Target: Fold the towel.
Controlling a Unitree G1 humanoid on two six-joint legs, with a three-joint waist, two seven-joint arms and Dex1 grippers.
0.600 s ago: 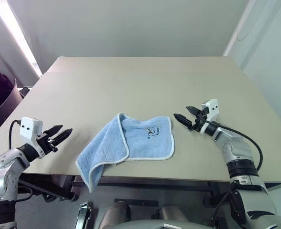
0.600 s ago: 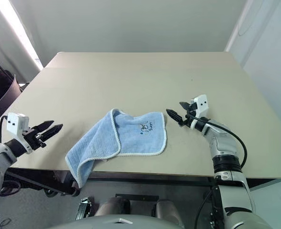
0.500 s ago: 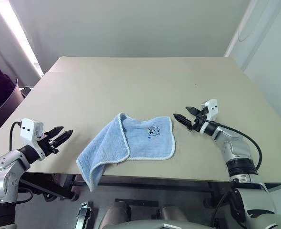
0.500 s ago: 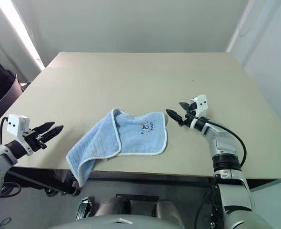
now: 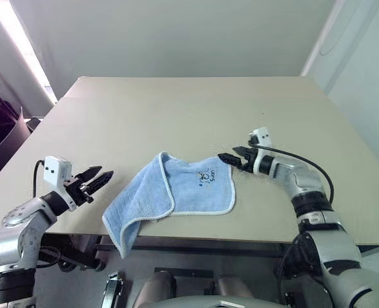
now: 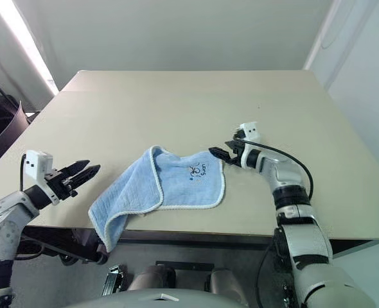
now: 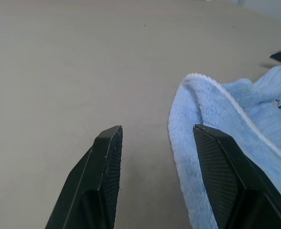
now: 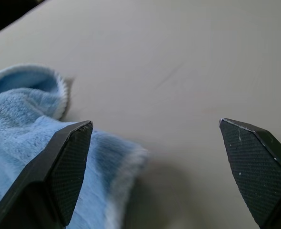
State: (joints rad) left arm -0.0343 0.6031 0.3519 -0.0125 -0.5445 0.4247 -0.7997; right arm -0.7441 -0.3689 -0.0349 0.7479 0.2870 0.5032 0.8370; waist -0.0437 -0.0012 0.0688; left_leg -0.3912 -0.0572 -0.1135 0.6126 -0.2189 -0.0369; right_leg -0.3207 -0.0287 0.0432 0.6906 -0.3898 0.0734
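The left gripper stands part open and empty, just short of the small light-blue terry towel, rumpled, one corner drooping over the near edge of the beige table. The right gripper, wide open and empty, straddles the towel's far right corner. A shallow bite could drag the cloth off. Nothing blocks either approach.

The towel bears one marking: a small dark embroidered logo near the corner closest to the right gripper. Beneath a small figure runs a short line of letters that cannot be read with certainty. No other text, label, number or sign is legible.
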